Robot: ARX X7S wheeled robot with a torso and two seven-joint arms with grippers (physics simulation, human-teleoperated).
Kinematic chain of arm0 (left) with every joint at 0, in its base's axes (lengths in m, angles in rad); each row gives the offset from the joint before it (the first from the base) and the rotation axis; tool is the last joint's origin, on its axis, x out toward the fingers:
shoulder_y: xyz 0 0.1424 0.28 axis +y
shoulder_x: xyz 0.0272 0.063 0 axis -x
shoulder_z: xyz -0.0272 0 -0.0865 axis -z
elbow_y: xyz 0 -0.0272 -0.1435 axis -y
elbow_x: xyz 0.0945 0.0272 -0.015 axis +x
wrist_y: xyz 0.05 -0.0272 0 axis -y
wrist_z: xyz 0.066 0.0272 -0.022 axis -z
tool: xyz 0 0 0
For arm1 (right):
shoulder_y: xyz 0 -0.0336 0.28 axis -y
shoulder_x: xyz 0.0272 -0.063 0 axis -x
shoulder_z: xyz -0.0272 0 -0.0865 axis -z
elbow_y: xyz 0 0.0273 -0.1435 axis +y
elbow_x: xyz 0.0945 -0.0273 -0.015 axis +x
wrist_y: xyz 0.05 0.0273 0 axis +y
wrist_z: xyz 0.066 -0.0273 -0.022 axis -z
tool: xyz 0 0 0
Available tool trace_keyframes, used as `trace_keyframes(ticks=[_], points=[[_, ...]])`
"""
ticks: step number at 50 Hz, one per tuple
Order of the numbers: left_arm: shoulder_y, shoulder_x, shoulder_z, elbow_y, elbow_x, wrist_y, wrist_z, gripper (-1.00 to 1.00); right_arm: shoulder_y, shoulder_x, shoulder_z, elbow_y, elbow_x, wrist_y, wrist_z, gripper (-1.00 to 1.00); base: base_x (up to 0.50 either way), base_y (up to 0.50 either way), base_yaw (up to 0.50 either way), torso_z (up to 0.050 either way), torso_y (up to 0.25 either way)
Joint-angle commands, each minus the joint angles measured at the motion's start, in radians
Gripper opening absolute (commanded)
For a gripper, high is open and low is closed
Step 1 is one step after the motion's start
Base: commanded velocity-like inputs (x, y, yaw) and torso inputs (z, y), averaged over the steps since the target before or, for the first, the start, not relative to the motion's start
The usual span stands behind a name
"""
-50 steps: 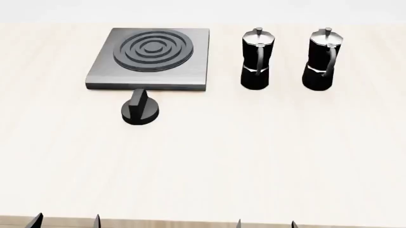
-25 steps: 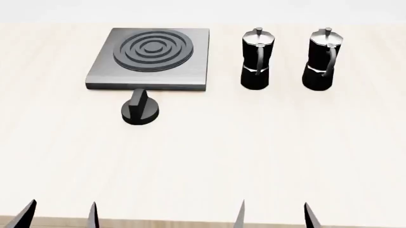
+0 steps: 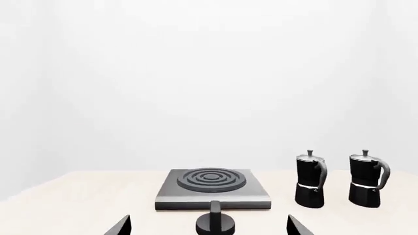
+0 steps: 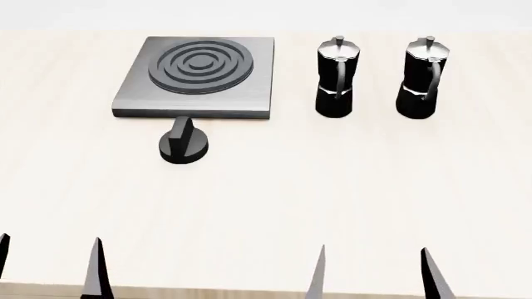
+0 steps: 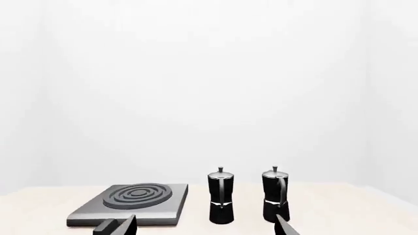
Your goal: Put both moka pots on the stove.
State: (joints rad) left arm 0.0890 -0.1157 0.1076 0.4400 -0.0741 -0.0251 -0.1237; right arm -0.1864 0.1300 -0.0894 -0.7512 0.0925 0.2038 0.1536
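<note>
Your left gripper (image 4: pixel 48 265) shows in the head view only as two dark fingertips at the near table edge, spread apart and holding nothing. Your right gripper (image 4: pixel 374 271) sits likewise at the lower right, its tips also wide apart and empty. On the pale wooden table (image 4: pixel 275 199) the stove (image 4: pixel 197 77) lies flat at the far left, with the black dial knob (image 4: pixel 184 142) just in front of its near edge. Both moka pots stand upright on the table to the right of the stove, not on it: the nearer moka pot (image 4: pixel 337 78) just beside the slab, the farther moka pot (image 4: pixel 422 78) further right, the two apart.

From your left wrist camera, the spread fingertips (image 3: pixel 119 227) frame the knob (image 3: pixel 216 224), with the stove (image 3: pixel 212 188) behind it and both pots (image 3: pixel 310 180) off to one side.

From your right wrist camera, the parted fingertips (image 5: pixel 117 226) frame the stove's edge (image 5: pixel 130 203) and the two pots (image 5: pixel 220 197).
</note>
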Motion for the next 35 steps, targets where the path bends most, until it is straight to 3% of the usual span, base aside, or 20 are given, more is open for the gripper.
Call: trace_keyframes(ticks=[1,35], points=[[0.007,-0.017,0.012,0.054,-0.003,-0.012,-0.020,1.00,-0.007,0.015,-0.004,-0.035,0.014,0.004,0.017,1.00,0.00,0.00,0.00,0.000,0.000],[0.005,-0.050,0.042,0.051,-0.014,-0.012,-0.053,1.00,0.006,0.047,-0.024,-0.004,0.019,-0.004,0.054,1.00,0.13,0.00,0.00,0.000,0.000]])
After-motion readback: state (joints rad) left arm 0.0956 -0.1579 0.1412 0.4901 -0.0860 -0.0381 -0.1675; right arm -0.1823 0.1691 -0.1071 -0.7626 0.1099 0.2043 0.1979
